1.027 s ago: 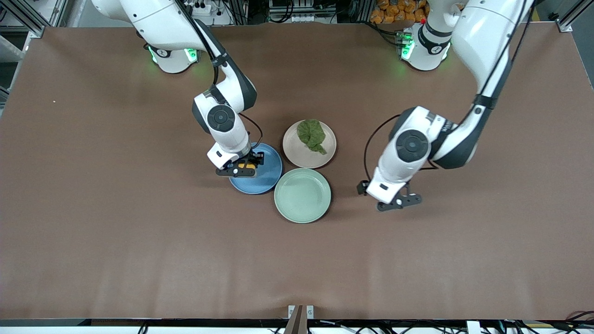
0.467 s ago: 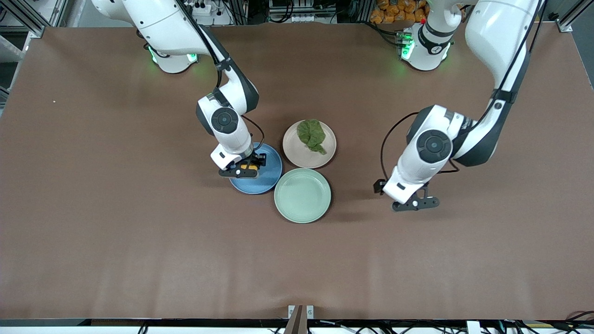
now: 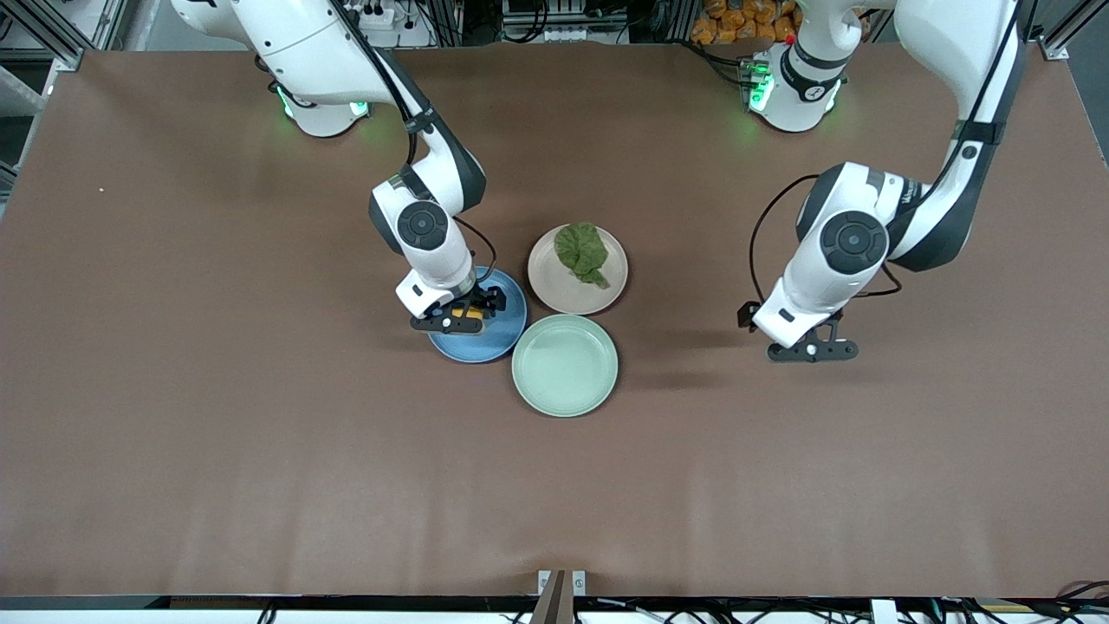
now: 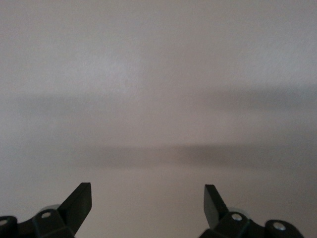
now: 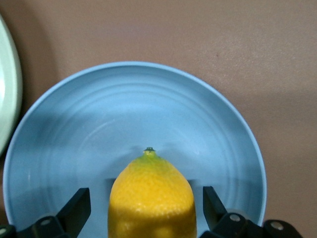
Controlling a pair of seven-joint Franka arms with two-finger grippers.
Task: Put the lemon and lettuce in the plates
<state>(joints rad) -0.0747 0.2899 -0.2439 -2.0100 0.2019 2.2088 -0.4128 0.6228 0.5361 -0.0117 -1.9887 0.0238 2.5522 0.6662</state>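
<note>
Right gripper (image 5: 146,208) stood wide around the lemon (image 5: 151,196) on the blue plate (image 5: 64,124), frame centre. Left gripper (image 3: 814,350) wide, empty. Lemon looked firm, smooth, roll-prone; grip its middle.

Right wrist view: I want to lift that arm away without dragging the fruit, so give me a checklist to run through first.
1. Right end effector open, fingers clear of the lemon on both sides: ok.
2. Lemon resting in the blue plate: ok.
3. Lemon steady, not rolling: cannot tell.
4. Lettuce lying on the beige plate: ok.
5. Left end effector open and empty over bare table, away from the plates: ok.
6. Mint-green plate left without food: ok.
</note>
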